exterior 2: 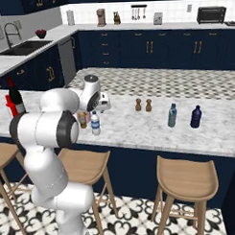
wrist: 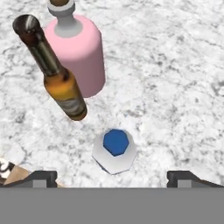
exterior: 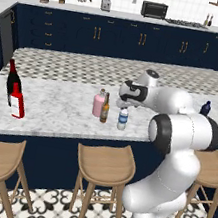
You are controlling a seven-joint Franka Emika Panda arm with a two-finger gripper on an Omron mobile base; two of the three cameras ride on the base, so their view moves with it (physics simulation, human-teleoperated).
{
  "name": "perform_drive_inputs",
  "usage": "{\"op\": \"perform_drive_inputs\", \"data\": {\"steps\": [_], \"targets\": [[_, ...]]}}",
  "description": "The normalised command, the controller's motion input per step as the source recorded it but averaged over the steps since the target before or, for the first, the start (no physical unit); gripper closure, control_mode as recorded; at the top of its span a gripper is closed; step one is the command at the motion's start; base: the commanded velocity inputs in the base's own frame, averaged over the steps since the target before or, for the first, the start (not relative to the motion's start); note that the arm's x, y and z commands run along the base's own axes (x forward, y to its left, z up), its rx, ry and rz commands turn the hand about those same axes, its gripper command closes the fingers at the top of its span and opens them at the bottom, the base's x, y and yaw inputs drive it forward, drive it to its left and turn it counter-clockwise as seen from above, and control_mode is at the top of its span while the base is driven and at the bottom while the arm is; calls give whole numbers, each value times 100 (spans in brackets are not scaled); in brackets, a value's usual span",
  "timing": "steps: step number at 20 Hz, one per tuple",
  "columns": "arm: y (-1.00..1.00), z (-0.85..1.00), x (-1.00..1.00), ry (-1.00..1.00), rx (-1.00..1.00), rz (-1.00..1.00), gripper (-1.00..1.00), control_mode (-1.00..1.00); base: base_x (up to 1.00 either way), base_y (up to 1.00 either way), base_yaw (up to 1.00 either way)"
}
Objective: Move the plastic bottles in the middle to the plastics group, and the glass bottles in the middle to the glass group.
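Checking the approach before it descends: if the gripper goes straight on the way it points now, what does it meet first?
Most likely the water bottle: its blue cap sits between the open gripper tips, straight below. The beer bottle and pink bottle stand off to one side.

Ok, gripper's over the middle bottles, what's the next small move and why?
Probably lower straight down: the open gripper hangs above the upright water bottle, whose cap sits between the fingertips, with the beer bottle and pink bottle standing clear beyond it.
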Motion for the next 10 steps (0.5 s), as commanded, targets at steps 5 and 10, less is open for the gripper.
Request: {"op": "perform_drive_inputs", "data": {"steps": [5, 10], "targets": [[6, -22, 22, 0, 0, 0, -100, -100, 0, 0, 0], [1, -11, 5, 0, 0, 0, -100, -100, 0, 0, 0]]}}
